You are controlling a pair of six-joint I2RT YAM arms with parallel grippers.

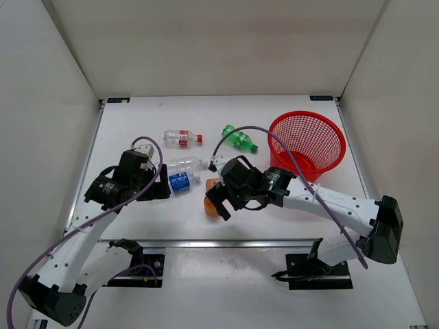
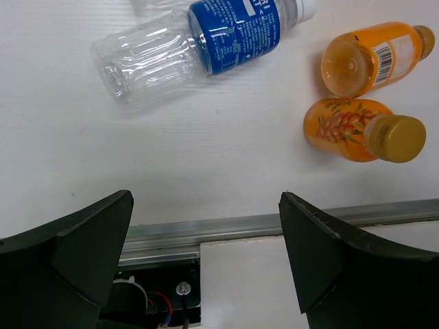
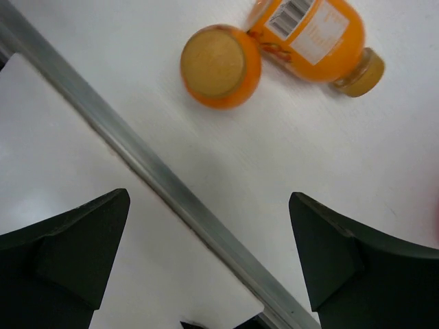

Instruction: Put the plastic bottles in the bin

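Note:
The red mesh bin stands at the right. A red-label bottle and a green bottle lie at the back. A blue-label bottle lies beside a clear one. Two orange bottles lie near the front edge; the second also shows in the wrist views. My left gripper is open and empty, left of the blue-label bottle. My right gripper is open and empty, above the orange bottles.
A metal rail runs along the table's front edge under both grippers. White walls enclose the table on three sides. A purple cable loops from the right arm across the front of the bin.

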